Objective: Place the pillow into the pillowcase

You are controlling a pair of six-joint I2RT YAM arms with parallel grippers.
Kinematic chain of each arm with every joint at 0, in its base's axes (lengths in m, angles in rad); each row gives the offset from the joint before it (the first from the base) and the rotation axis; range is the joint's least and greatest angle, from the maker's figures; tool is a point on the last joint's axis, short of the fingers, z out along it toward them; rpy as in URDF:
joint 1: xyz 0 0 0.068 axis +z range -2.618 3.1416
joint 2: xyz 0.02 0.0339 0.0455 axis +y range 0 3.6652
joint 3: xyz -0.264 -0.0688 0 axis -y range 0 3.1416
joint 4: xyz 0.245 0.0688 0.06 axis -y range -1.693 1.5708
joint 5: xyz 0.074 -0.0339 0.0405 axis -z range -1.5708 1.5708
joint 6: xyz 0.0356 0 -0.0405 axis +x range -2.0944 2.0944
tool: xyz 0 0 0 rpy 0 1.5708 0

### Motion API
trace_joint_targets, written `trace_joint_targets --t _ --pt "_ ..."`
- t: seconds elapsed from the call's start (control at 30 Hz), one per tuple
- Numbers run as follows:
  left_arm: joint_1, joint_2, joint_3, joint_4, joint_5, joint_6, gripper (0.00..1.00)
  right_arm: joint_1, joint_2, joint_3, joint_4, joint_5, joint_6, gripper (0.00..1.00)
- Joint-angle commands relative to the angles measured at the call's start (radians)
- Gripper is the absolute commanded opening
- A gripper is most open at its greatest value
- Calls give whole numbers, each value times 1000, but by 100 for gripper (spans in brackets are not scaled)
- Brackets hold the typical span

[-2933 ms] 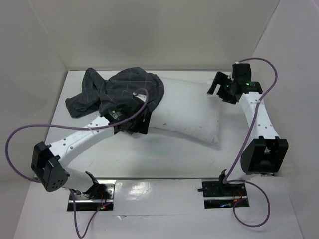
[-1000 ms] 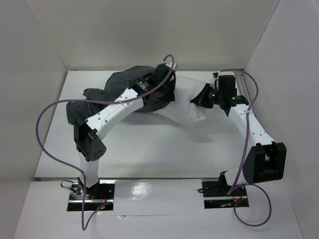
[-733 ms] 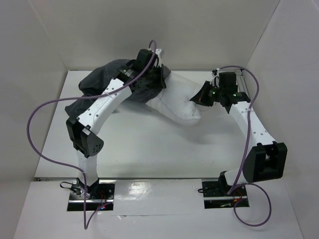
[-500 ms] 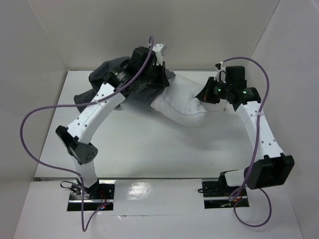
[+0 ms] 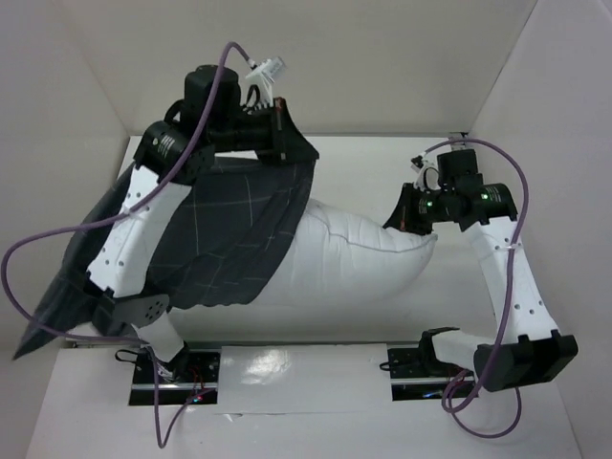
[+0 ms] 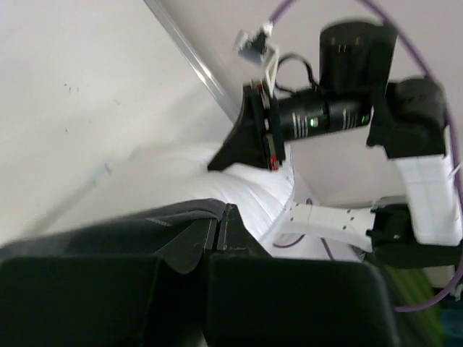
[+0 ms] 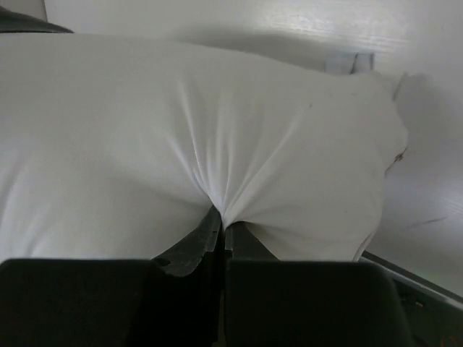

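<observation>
No text, brand, number or sign can be read in any view. A small pale tag (image 7: 349, 63) is seen at the far edge of the pillow (image 7: 181, 130), toward one o'clock in the right wrist view. It is too small and blurred for any print on it to be made out.

Left tool (image 5: 284, 134) raised, clamped, right tool (image 5: 402, 214) lower, clamped
</observation>
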Motion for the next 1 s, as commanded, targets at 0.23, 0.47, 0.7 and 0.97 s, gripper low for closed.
trace_joint_targets --t 0.23,0.47,0.7,0.97 --pt "299 532 182 170 202 36 73 -104 370 -28 514 -25 177 50" --pt "247 342 30 124 -6 196 97 -187 506 129 564 217 211 87" --pt "235 154 -115 66 -320 259 76 -217 418 86 599 244 206 88" --pt "249 46 -358 24 -694 312 86 -116 311 -52 536 189 116 93"
